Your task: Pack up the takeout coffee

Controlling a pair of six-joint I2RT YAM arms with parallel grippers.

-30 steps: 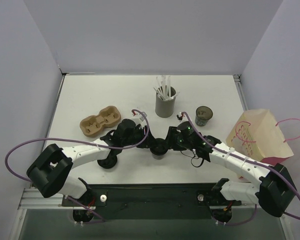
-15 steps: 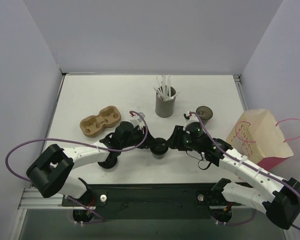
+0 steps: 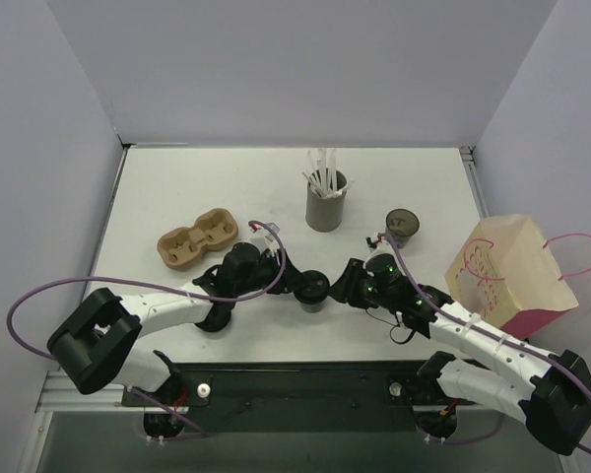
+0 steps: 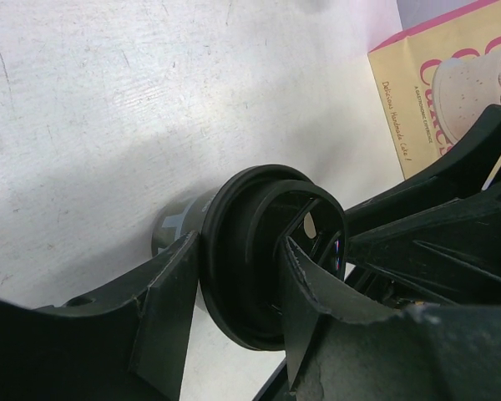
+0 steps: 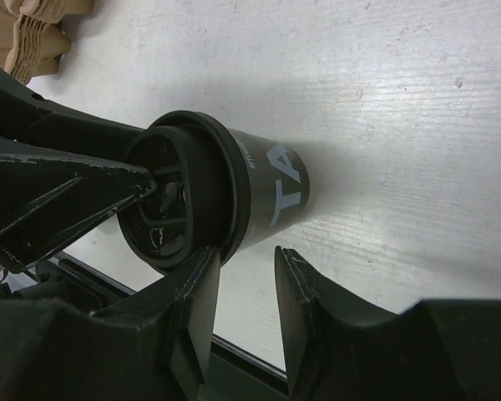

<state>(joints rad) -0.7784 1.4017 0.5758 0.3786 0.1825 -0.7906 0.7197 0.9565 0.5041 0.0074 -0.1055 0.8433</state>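
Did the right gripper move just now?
Yes. The right gripper slid back a little toward the table's near edge, away from the grey straw holder.

White letters "TA" show on the side of the takeout coffee cup [image 5: 271, 194]. The yellow bag [image 4: 413, 88] reads "Delicious Handmade Cake".

Count: 2 dark cups, namely lidded cup [image 3: 313, 288] and open cup [image 3: 402, 226]. 1 straw holder [image 3: 325, 209]. 1 cardboard carrier [image 3: 198, 237]. 1 paper bag [image 3: 507, 268].
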